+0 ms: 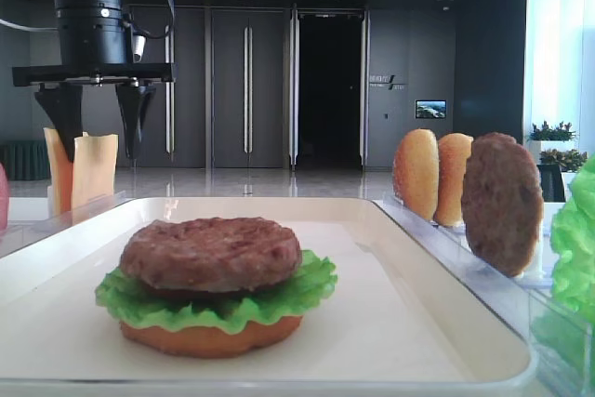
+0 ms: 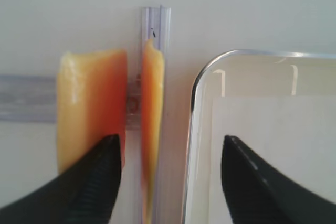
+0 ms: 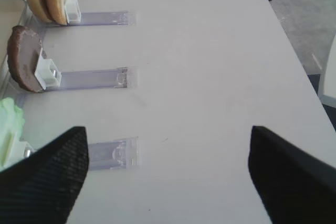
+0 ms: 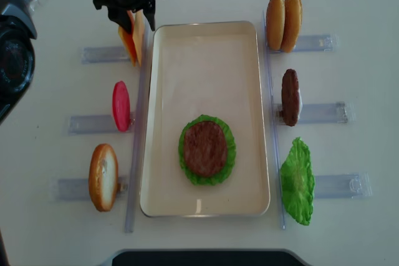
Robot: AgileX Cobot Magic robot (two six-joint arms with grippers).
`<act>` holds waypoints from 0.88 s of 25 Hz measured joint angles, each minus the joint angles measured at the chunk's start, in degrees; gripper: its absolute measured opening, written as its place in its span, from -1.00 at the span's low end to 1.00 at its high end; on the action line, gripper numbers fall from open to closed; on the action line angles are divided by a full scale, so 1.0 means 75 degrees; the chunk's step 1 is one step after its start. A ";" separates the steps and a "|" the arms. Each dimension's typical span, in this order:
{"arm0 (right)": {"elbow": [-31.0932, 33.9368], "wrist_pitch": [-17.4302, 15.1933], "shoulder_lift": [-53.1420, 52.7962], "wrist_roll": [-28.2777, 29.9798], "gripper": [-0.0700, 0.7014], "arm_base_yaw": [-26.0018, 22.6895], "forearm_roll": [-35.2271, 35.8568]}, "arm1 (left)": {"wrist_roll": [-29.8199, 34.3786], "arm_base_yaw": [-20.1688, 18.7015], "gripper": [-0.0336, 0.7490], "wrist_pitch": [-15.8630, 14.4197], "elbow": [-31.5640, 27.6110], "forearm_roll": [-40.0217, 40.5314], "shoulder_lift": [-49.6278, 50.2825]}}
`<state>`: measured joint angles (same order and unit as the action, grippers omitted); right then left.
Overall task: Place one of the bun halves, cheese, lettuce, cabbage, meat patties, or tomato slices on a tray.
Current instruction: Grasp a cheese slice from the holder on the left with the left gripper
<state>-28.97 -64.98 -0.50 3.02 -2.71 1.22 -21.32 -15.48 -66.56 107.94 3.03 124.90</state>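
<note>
Stacked nearest on the tray: bun base, lettuce, patty. Left gripper, jaws spread, straddles upright cheese beside the tray's corner. Looks thin, floppy, light; best pinched flat-on near the top edge.

The setting is a demonstration area in a large lobby or office hall. Indicators: tall dark panelled doors, a polished reflective floor, a small wall screen and potted plants. A white table carries toy food in clear plastic holders.
</note>
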 joint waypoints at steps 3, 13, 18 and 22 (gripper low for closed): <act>0.0000 0.0000 0.0000 0.0000 0.70 0.0000 0.0000 | 0.0000 0.0000 0.14 -0.0017 0.0000 -0.0001 0.0000; 0.0000 0.0000 0.0000 0.0000 0.70 0.0000 0.0000 | 0.0000 0.0000 -0.77 -0.0173 0.0000 0.0244 0.0000; 0.0000 0.0000 0.0000 0.0000 0.70 0.0000 0.0000 | 0.0000 0.0000 -0.85 -0.0303 0.0119 0.0272 0.0009; 0.0000 0.0000 0.0000 0.0000 0.70 0.0000 0.0000 | 0.0000 0.0000 -0.85 -0.0455 0.0529 0.0272 -0.0026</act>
<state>-28.97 -64.98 -0.50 3.02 -2.71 1.22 -21.32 -15.48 -69.97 111.91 5.08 124.71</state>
